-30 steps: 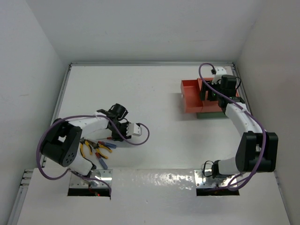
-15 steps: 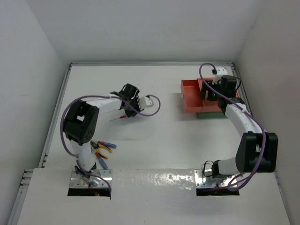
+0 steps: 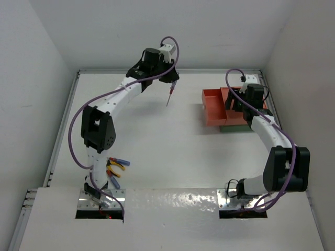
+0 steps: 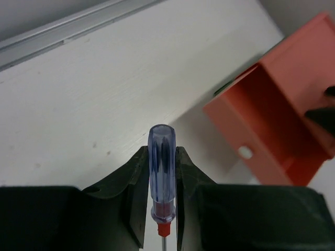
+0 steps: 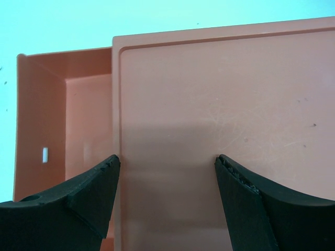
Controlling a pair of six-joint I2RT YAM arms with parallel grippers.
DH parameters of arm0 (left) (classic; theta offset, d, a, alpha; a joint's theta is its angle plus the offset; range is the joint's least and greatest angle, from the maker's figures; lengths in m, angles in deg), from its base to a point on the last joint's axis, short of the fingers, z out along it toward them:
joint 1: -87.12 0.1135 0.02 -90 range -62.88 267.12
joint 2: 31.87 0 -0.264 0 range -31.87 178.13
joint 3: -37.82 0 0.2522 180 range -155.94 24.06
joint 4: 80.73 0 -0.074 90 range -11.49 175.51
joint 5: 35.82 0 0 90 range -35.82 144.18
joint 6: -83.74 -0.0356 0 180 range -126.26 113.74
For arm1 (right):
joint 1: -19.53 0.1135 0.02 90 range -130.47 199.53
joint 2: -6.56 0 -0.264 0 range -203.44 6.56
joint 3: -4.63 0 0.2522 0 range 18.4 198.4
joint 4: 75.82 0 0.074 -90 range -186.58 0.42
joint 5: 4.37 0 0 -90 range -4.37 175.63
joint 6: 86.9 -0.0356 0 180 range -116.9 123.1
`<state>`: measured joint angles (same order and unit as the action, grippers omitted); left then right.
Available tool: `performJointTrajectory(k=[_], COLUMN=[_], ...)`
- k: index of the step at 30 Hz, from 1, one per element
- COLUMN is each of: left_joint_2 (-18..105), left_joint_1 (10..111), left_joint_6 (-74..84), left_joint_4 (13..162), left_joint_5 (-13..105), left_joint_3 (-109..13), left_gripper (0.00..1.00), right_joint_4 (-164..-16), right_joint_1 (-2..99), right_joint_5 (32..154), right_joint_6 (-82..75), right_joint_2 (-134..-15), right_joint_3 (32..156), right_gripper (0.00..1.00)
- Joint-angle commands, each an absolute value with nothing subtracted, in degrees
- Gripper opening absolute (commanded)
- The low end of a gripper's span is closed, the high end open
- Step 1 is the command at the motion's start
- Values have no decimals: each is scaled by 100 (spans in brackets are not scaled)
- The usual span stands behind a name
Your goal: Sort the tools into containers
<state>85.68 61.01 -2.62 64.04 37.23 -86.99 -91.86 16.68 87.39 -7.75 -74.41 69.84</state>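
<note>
the screwdriver (image 4: 162, 175) is clamped in my left hand (image 4: 159, 157), clear of the worktop (image 3: 157, 141), short of the orange tray (image 3: 211, 104) i judge it's bound for; my right hand (image 5: 166, 162) hovers apart over it.

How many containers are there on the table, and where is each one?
2. The orange-red tray stands near the right side of the table. The dark green tray lies under it, showing only its near edge. Another tray could be hidden below.
</note>
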Motion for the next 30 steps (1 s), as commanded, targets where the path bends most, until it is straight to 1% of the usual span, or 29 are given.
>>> performJointTrajectory(k=[1, 3, 5, 6, 8, 11, 15, 19, 22, 25, 30], left_joint_2=[8257, 8177, 8492, 8789, 9046, 9477, 9925, 10171, 10373, 10628, 10787], left_joint_1=[5962, 5795, 5567, 5514, 5286, 4943, 4801, 4740, 4713, 4617, 4511], left_joint_6=[1551, 2027, 2220, 2596, 3097, 3040, 3083, 3152, 3232, 2979, 2705], left_joint_4=[7640, 8162, 8043, 7859, 7936, 7989, 8094, 8138, 8436, 8779, 8771], left_joint_5=[3624, 3835, 4108, 4152, 4056, 4152, 4345, 4618, 4531, 4644, 4777], left_joint_3=[-8520, -8273, -8613, -9042, -9430, -10037, -10601, -10576, -10610, -10873, -10892], left_gripper=[0, 0, 0, 0, 0, 0, 0, 0, 0, 0, 0], right_joint_4=[-9723, -9644, -9538, -9460, -9380, -9239, -9291, -9380, -9345, -9336, -9441], right_joint_1=[1654, 1654, 1654, 1663, 1654, 1654, 1654, 1654, 1646, 1654, 1654], right_joint_5=[8318, 8221, 8116, 8098, 8036, 7940, 7773, 7737, 7728, 7737, 7693], right_joint_6=[-1096, -1272, -1474, -1518, -1659, -1738, -1624, -1589, -1589, -1545, -1378], right_joint_2=[-7623, -7623, -7632, -7632, -7614, -7570, -7631, -7693, -7649, -7605, -7570], right_joint_3=[6823, 6770, 6744, 6709, 6665, 6586, 6682, 6788, 6735, 6674, 6656], right_gripper=[73, 73, 73, 72, 72, 71, 71, 71, 71, 71, 71])
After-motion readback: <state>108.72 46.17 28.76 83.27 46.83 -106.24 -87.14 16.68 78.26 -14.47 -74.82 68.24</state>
